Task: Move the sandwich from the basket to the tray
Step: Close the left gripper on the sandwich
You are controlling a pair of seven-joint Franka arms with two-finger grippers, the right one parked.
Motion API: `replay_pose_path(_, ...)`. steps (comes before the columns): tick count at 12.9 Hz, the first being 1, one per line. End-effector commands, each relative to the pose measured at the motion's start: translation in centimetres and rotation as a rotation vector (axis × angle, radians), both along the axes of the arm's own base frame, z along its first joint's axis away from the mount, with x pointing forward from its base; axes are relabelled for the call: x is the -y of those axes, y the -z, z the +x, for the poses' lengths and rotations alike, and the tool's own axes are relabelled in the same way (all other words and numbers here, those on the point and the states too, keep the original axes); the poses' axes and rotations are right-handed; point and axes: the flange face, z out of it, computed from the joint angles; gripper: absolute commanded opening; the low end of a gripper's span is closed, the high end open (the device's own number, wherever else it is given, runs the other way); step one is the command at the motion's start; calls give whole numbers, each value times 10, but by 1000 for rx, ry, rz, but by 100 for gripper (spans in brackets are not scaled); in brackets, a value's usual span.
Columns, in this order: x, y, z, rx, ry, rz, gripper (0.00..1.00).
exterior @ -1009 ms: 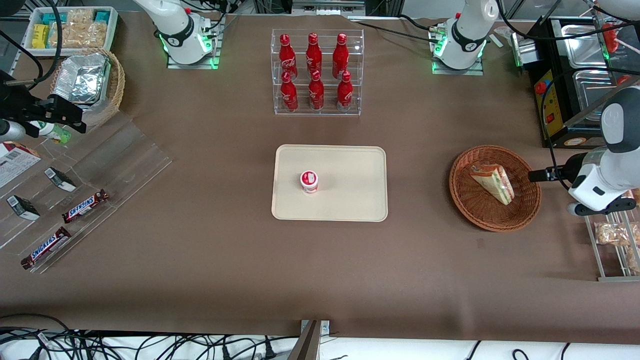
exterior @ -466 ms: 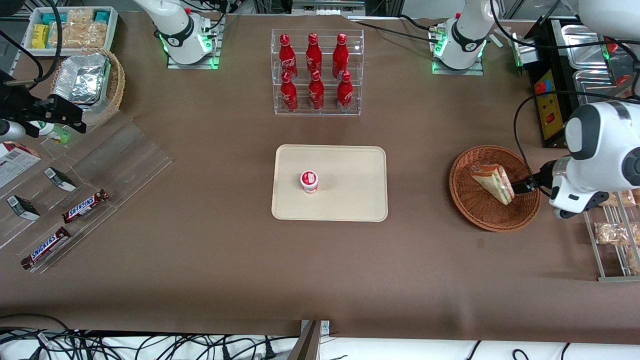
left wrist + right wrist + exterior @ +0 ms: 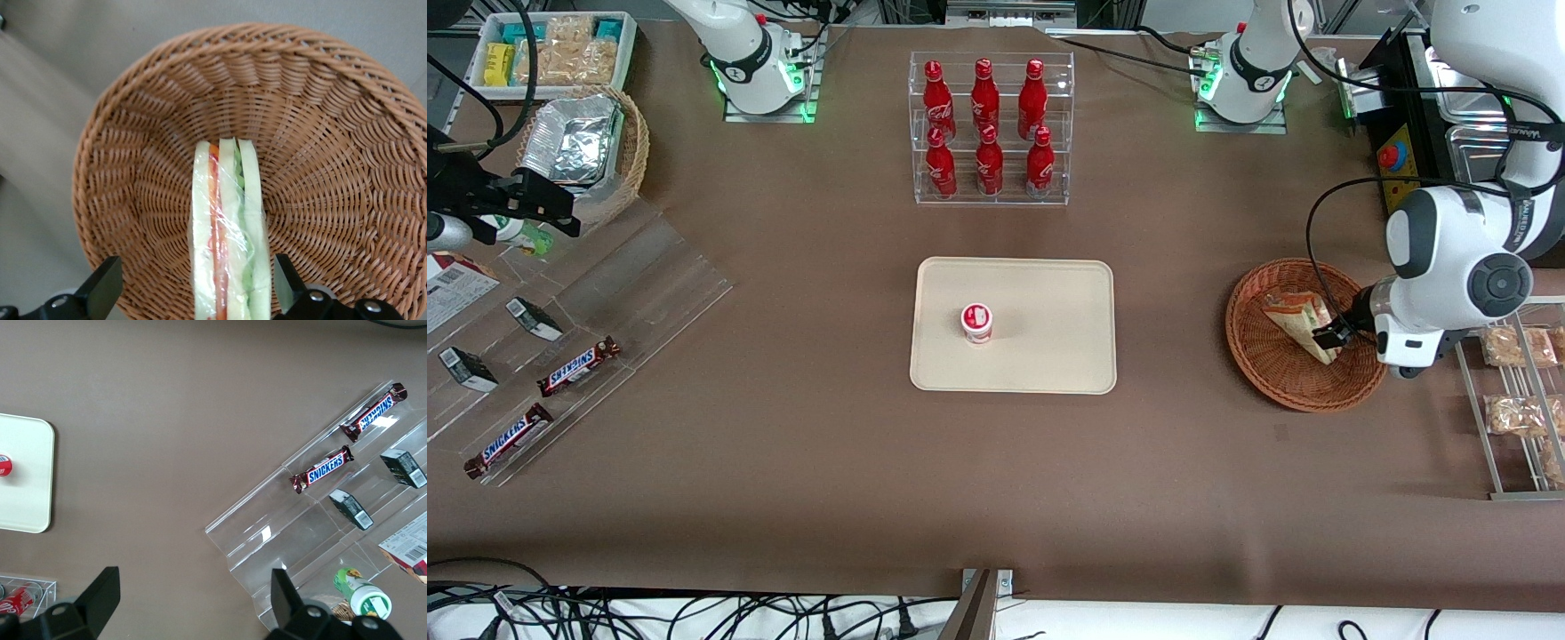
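Observation:
The wrapped wedge sandwich (image 3: 1298, 322) (image 3: 230, 233) lies in the reddish-brown wicker basket (image 3: 1263, 364) (image 3: 333, 153) toward the working arm's end of the table. My gripper (image 3: 1332, 336) (image 3: 195, 293) is over the basket's inside and stands open. Its two dark fingers (image 3: 100, 290) are still above the sandwich, one to each side of its thick end. The cream tray (image 3: 1049, 356) sits mid-table, apart from the basket.
A small red-and-white cup (image 3: 976, 322) stands on the tray. A clear rack of red bottles (image 3: 990, 129) is farther from the front camera than the tray. A metal rack with snack packs (image 3: 1516, 391) stands beside the basket. A black appliance (image 3: 1432, 124) is near the arm.
My gripper has moved from outside the basket's rim in over the basket, and its fingers are now above the sandwich. The sandwich and basket have not shifted.

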Motion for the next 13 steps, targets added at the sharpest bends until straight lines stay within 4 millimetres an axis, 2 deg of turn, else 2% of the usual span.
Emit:
replay_pose_path(1, 7, -1, -11, 12, -22, -5, 100)
replay_pose_path(4, 20, 8, -16, 11, -31, -6, 100)
replay_pose_path(7, 21, 22, -25, 15, -47, -2, 100)
replay_pose_path(8, 20, 23, -25, 13, -47, -2, 89)
replay_pose_path(11, 20, 26, -26, 9, -48, -1, 35)
replay_pose_path(13, 21, 24, -24, 12, -47, -2, 33)
